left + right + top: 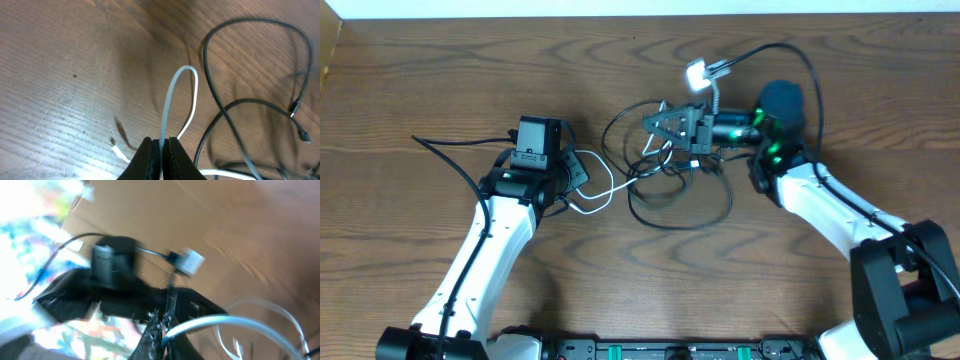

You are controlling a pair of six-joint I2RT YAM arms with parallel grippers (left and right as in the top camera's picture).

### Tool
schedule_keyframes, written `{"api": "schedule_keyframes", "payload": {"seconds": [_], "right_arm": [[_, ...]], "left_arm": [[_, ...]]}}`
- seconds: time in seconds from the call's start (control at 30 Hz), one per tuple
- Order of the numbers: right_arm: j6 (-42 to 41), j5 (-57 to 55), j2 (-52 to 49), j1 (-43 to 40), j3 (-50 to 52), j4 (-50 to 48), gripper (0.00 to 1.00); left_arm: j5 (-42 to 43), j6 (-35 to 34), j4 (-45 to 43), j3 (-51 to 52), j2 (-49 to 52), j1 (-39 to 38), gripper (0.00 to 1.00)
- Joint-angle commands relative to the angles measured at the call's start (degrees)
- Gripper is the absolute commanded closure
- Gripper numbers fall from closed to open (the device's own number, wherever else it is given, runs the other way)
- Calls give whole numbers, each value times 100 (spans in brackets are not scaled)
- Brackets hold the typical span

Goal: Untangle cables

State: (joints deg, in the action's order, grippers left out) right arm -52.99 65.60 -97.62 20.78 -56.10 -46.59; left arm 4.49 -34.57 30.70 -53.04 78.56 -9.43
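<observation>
**Both grippers pinch shut, black loops between them**

Overhead: the cables lie mid-table (420,80). The white cord (603,192) curls just beside the left gripper (568,172). The black cables (672,205) lie in overlapping rings beneath and below the right gripper (665,128). From up here, neither gripper's finger gap can be read.

Left wrist: the fingers (145,160) are pressed together on the white cord, which rises from them in a narrow hairpin. Black cables sweep past on the right, ending in two small plug ends (295,107), too small to make out from overhead.

Right wrist: the picture is blurred, but the fingers (150,340) meet at a point. A pale cord arcs away from their tips, so they appear closed on the white cord. The overhead view does not settle this.

Handling: the cords look light, thin and limp. They will likely follow any pull and drag their neighbours at each crossing. A plain run close to a plug seems the best hold, drawn gently, since plugs can snag in loops.
</observation>
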Motion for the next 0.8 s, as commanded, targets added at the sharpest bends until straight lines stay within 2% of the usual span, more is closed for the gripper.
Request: {"api": "schedule_keyframes", "payload": {"seconds": [0.0, 0.07, 0.1, 0.13, 0.17, 0.2, 0.27, 0.37, 0.4, 0.5, 0.6, 0.77], "right_arm": [[411, -140, 15, -184, -13, 654, 99], [1008, -1185, 15, -105, -13, 2144, 98], [1198, -2009, 15, -15, -13, 2931, 99], [1196, -3318, 11, 140, -13, 3886, 99], [1108, -4162, 11, 260, -13, 4395, 98], [1137, -4417, 13, 413, -13, 4629, 99], [1257, -3620, 13, 483, -13, 4240, 99], [1314, -1786, 13, 433, -13, 3014, 99], [1185, -1283, 13, 385, -13, 2601, 99], [573, -695, 13, 179, -13, 1829, 99], [496, -1193, 13, 0, -13, 1980, 99], [334, -3639, 11, 155, -13, 4028, 98]], "left_arm": [[-63, -26, 24, 33, 4, 9, 92], [-63, -28, 37, 33, 4, 9, 92], [-50, -26, 44, 33, 4, 9, 92], [-44, -28, 57, 33, 4, 9, 92], [-44, -26, 59, 33, 4, 9, 92], [-44, -26, 59, 33, 4, 9, 92], [-48, -26, 55, 33, 4, 9, 92], [-46, -28, 55, 33, 4, 9, 92], [-46, -26, 59, 33, 4, 9, 92], [-48, -26, 76, 33, 4, 9, 92], [-46, -26, 76, 33, 4, 9, 92], [-48, -26, 76, 33, 4, 9, 92]]}}
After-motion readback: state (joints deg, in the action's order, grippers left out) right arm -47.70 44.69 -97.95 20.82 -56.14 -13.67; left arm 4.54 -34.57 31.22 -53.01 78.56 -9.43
